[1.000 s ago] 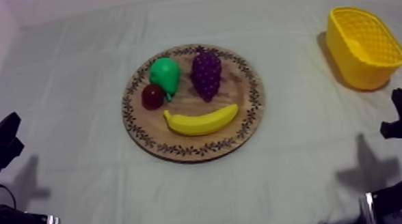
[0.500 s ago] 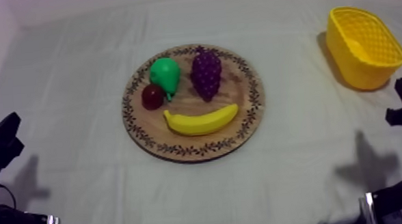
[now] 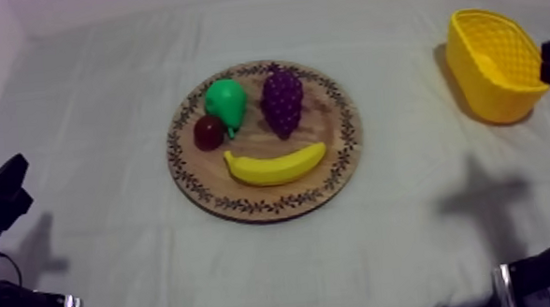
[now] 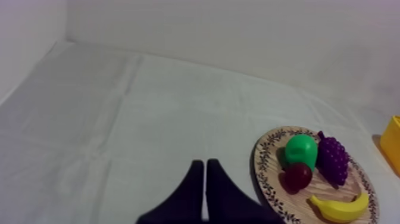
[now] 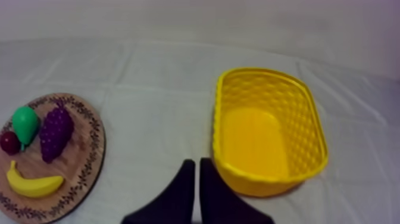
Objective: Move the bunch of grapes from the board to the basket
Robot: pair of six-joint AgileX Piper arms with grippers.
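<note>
- Board [image 3: 345, 136]: round, flat, wood grain visible, with a dark leaf-like pattern running round the rim. It lies near the middle of the table.
- Grapes [image 3: 282, 101]: purple, knobbly cluster, broad at the stem end and tapering to a point. They lie on the far half of the board, toward the basket side, just beside the pear and apart from the banana. Nothing grips them.
- Pear [image 3: 226, 100]: smooth, glossy green, on the far half of the board.
- Red fruit [image 3: 209, 131]: small, round, dark red, touching the pear.
- Banana [image 3: 275, 165]: smooth yellow, curved, lying across the near half of the board with both ends turned up toward the other fruit.
- Basket [image 3: 480, 92]: yellow plastic, oval, with lattice-textured walls and a smooth floor. It stands upright at the right of the table, well apart from the board, with nothing in it.
- Cloth [image 3: 97, 104]: grey-white, matte, lightly creased, covering the whole table.
- Wall [image 4: 238, 30]: plain and pale, behind the table.
- Left gripper [image 4: 205, 164]: fingers pressed together in a narrow wedge, holding nothing, over bare cloth beside the board.
- Right gripper [image 5: 195, 162]: fingers likewise together in a narrow wedge, holding nothing, over the cloth just beside the basket's near wall.
</note>
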